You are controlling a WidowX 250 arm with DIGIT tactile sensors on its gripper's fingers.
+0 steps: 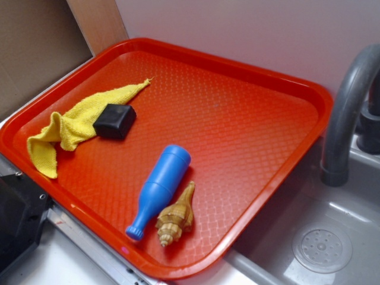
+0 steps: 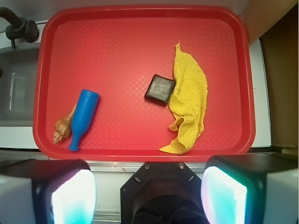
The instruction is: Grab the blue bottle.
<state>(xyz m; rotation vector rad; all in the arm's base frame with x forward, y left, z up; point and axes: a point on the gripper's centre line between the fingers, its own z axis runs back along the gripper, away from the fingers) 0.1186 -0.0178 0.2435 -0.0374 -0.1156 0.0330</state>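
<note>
From the exterior view, the red tray (image 1: 249, 83) sits on the desk beside a grey sink (image 1: 332, 237) with a curved faucet (image 1: 347, 107). The blue bottle (image 1: 159, 190) lies on its side near the tray's front edge, its flared lip pointing at that edge. The tan seashell (image 1: 176, 218) lies just beside it, touching or nearly so (I cannot tell which). Near the tray's left edge a yellow cloth (image 1: 71, 124) is spread out, crumpled, and a small black block (image 1: 114, 121) rests against it.

From the wrist view, my fingers (image 2: 149, 196) hang above the near rim of the tray (image 2: 140, 154), spread wide and holding nothing, one pad (image 2: 72, 196) at each lower corner. The blue bottle (image 2: 83, 117) lies toward the tray's near left corner, well apart from me, the seashell (image 2: 64, 126) along its left side. The black block (image 2: 160, 88) sits mid-tray, touching the yellow cloth (image 2: 189, 102) on its right.
</note>
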